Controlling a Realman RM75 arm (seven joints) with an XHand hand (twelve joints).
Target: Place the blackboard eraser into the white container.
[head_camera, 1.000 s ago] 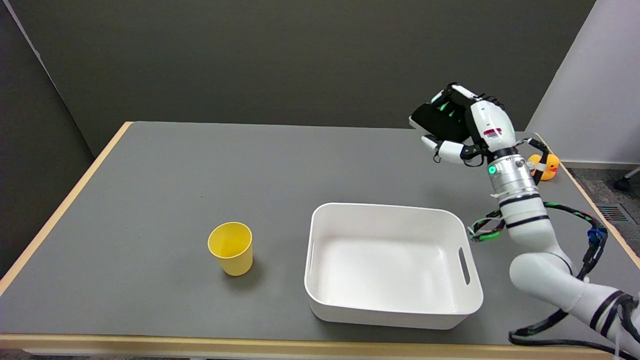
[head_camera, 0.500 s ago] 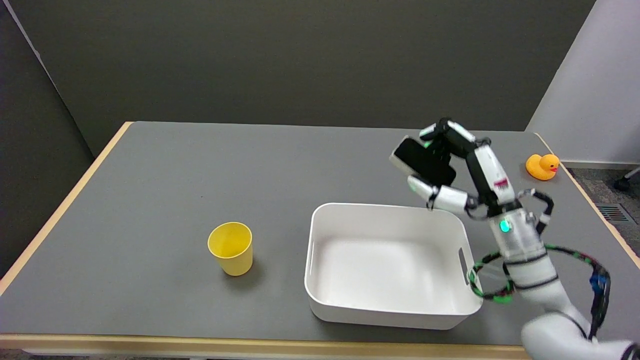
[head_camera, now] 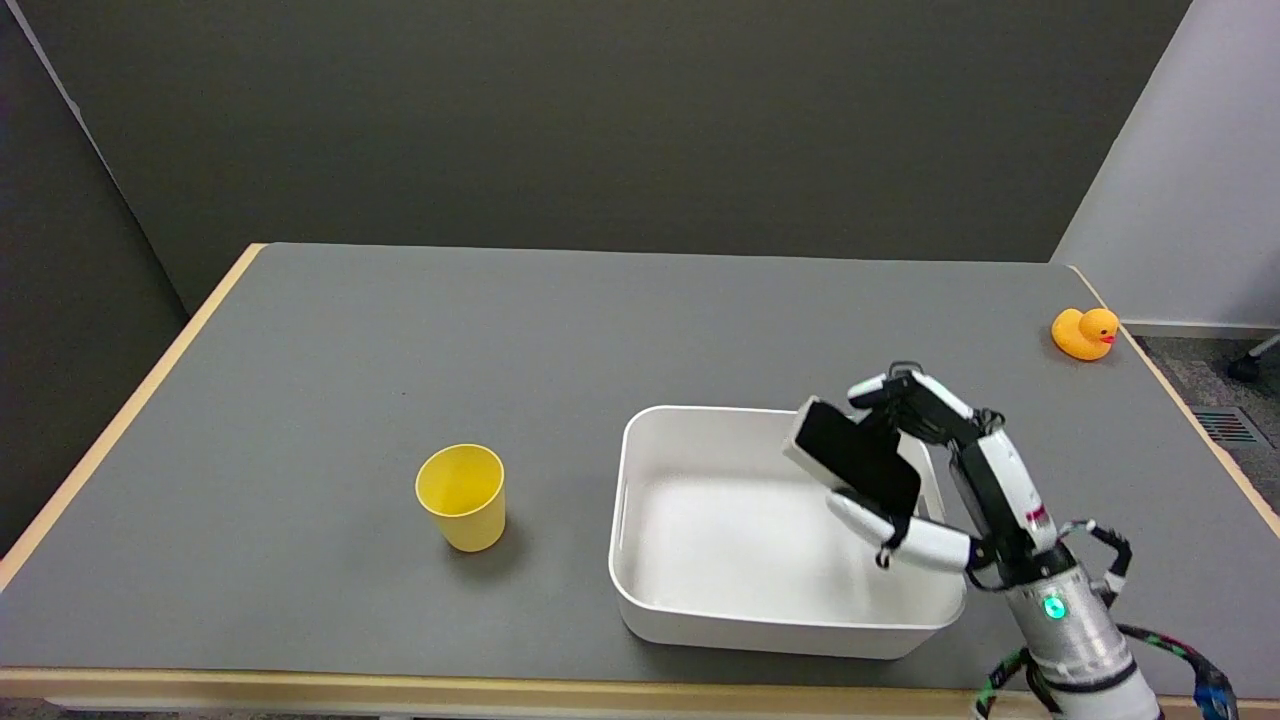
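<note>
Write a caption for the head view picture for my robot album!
Robot's right hand holds the blackboard eraser over the white container, with a yellow cup nearby.

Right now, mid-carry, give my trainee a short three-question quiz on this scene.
1. True or false: the blackboard eraser already lies on the floor of the white container.
2. What does the right hand hold? A) yellow cup B) blackboard eraser C) rubber duck
3. Fill in: the yellow cup stands on the table to the picture's ____ of the white container.

Key:
1. False: the right hand grips it in the air over the container's right part.
2. B. The rubber duck sits untouched near the table's far right corner.
3. left
</note>
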